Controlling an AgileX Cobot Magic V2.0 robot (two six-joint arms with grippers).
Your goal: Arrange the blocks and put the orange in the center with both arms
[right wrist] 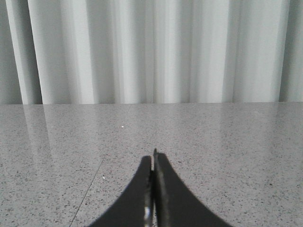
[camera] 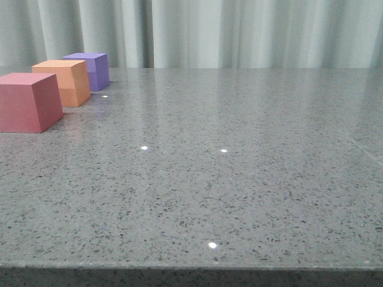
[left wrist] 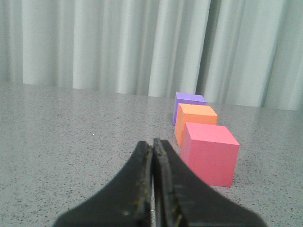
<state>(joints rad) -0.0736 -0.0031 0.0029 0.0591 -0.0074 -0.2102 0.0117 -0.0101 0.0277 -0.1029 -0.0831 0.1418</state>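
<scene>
Where the grey speckled stone table (camera: 239,179) runs back to its far edge, pale pleated curtains (camera: 251,33) close off the room, and small points of light glint on the polished top. Three cubes stand in a line at the far left of the table in the front view: the red-pink cube (camera: 28,101) nearest, the orange cube (camera: 63,82) in the middle just behind it, and the purple cube (camera: 90,70) farthest back. They sit close together; whether their faces touch cannot be told.

Neither arm shows in the front view. From its wrist camera, the left gripper (left wrist: 152,144) hangs low over the table with its two black fingers pressed together, nothing between them, pointing past the row with the red-pink cube close to one side of its tips. The right gripper (right wrist: 153,156) is likewise closed on nothing, low over bare table and facing the curtains.

No writing or marks show on the cubes.
</scene>
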